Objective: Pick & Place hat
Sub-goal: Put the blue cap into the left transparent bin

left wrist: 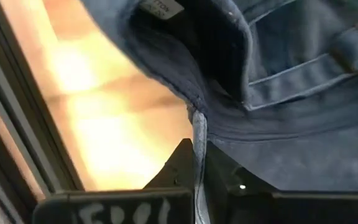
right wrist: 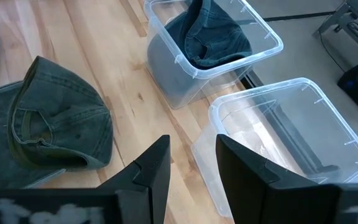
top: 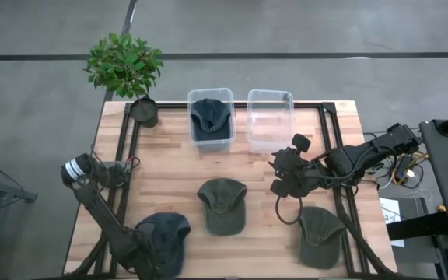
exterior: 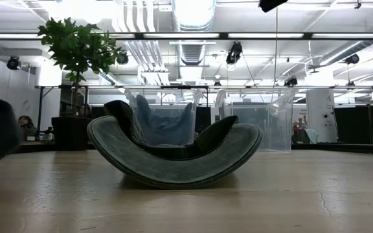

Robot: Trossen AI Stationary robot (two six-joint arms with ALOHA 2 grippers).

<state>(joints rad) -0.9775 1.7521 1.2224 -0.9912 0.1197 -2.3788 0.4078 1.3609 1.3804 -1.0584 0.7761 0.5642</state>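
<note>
A blue cap (top: 166, 239) is at the table's near left, and my left gripper (top: 145, 250) is shut on it; the left wrist view shows the cap's inside (left wrist: 278, 93). A green cap (top: 222, 205) lies at the table's middle and also shows in the low view (exterior: 173, 155). Another green cap (top: 321, 237) lies near right. A second blue cap (top: 211, 117) lies in the left clear bin (top: 211, 140). My right gripper (right wrist: 191, 168) is open and empty, over the table between the middle green cap (right wrist: 55, 118) and the empty clear bin (right wrist: 291, 137). My left gripper pinches an edge of the blue cap's fabric (left wrist: 197, 127) between its two fingers. The stitched edge runs straight back between the fingers (left wrist: 229, 180). The cap's open inside faces the wrist camera. Whether the cap is clear of the table, I cannot tell.
A potted plant (top: 127, 66) stands at the far left corner. The two clear bins stand side by side at the far edge. Black rails (top: 127, 148) run along the table's left and right sides. Bare wood (top: 169, 175) lies between the bins and the caps.
</note>
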